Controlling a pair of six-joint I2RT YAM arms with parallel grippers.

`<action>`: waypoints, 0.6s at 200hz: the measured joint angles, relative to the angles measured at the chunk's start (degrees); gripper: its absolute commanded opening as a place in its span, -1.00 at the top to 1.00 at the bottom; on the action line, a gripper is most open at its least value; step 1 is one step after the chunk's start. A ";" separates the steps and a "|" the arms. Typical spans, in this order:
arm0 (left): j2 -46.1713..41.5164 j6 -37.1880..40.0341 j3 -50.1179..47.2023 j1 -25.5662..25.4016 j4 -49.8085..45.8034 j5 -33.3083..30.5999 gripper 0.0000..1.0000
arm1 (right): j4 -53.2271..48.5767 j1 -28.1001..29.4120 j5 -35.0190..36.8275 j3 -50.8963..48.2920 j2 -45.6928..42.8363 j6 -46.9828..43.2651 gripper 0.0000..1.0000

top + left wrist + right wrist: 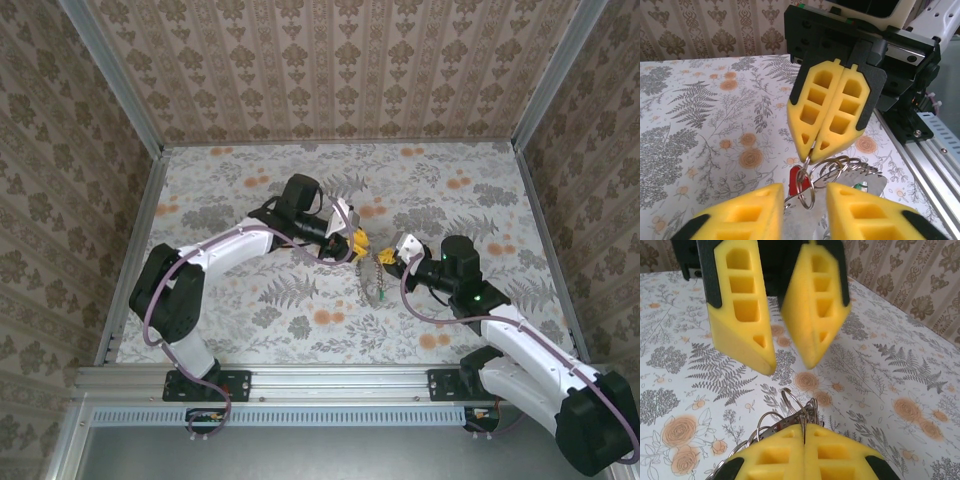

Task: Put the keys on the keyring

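My right gripper (811,149) clamps the silvery wire keyring (842,167) at the middle of the floral table (250,310) — left gripper (790,365) narrowly parted near a red-headed key (796,176).

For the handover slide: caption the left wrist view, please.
Right hand pinches the keyring, a red key dangling, while the open left hand faces it.

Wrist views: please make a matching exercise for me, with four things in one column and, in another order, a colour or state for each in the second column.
Things:
1. left tool
2. right tool
3. key head
4. table cover

Colours or states:
A. red
B. shut on the wire rings
C. printed with ferns and flowers
D. open, holding nothing

Right pairs: 1-D, 2-B, 3-A, 4-C.
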 measured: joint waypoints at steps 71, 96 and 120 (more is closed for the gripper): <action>2.54 6.69 8.96 -0.26 -13.33 -1.84 0.18 | -1.70 0.11 -0.02 1.09 -0.24 -3.85 1.00; 4.92 8.66 11.89 -0.83 -17.57 -2.80 0.17 | -1.73 0.26 -0.02 1.40 -0.24 -4.68 1.00; 7.30 10.27 14.45 -1.20 -21.49 -3.61 0.17 | -1.70 0.33 -0.07 1.51 -0.24 -5.60 1.00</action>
